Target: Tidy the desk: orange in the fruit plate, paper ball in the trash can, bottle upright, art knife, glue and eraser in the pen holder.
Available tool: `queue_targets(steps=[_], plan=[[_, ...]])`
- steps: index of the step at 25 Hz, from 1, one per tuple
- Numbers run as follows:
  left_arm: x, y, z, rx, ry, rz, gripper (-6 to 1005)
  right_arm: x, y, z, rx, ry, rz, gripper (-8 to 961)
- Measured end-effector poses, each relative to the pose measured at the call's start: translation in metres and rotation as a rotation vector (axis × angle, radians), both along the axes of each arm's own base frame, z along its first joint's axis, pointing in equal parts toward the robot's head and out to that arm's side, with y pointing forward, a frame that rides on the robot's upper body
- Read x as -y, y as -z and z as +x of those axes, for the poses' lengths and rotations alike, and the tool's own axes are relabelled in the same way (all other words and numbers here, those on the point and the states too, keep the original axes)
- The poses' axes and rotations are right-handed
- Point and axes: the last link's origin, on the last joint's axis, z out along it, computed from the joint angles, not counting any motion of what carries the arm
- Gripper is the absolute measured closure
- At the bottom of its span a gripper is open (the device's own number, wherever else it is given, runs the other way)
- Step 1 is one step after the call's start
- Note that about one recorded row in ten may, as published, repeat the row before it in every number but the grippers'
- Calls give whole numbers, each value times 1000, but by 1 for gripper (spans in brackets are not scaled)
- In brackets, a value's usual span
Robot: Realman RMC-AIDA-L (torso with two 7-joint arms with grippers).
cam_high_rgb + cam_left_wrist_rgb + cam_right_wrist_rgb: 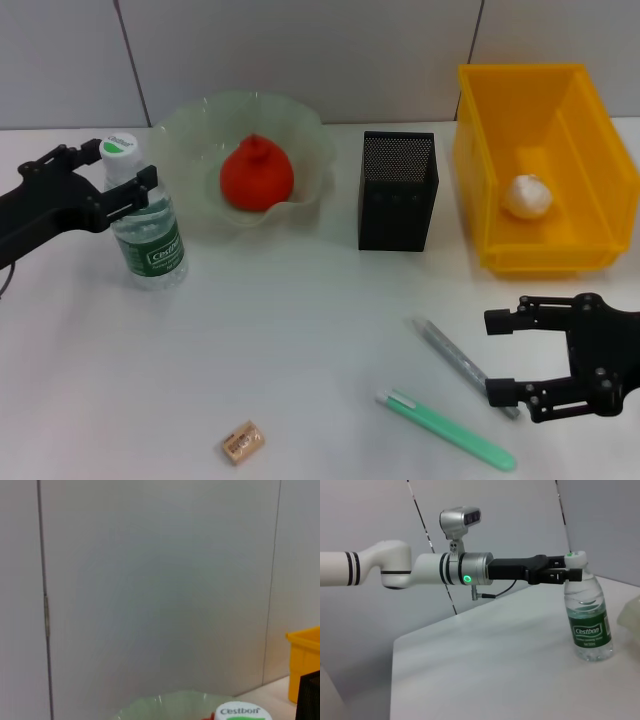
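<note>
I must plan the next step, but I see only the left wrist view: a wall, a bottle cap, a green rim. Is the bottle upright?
Observer: Yes, the bottle stands upright, with the left gripper at its neck.
Operator: Is the orange placed?
Observer: Yes, the orange lies in the fruit plate.
Operator: And the eraser?
Observer: The eraser lies on the table, outside the pen holder.

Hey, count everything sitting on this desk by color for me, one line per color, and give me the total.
Yellow: 1, the trash can
Black: 1, the pen holder
Green or clear: 4, fruit plate, bottle, green art knife, clear pen-like stick
Red-orange: 1, orange
White: 1, paper ball
Tan: 1, eraser
Total: 9
</note>
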Motion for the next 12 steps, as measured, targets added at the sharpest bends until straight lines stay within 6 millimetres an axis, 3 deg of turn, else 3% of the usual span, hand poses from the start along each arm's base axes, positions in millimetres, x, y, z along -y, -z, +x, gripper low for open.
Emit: queue_targets(steps=[4, 7, 9, 10, 11, 12], plan=[[6, -7, 1, 31, 32, 25, 194, 0, 0, 0, 0, 1, 0, 119], [17, -22, -2, 86, 70, 62, 184, 0, 0, 0, -1, 0, 2, 119], [29, -33, -4, 138, 106, 73, 184, -1, -2, -1, -7, -5, 12, 119], [45, -42, -7, 193, 145, 71, 183, -2, -4, -3, -11, -2, 17, 119], [45, -42, -7, 193, 145, 71, 183, -2, -4, -3, -11, -2, 17, 119], [63, -49, -15, 230, 169, 59, 183, -4, -6, -5, -8, 13, 16, 119]])
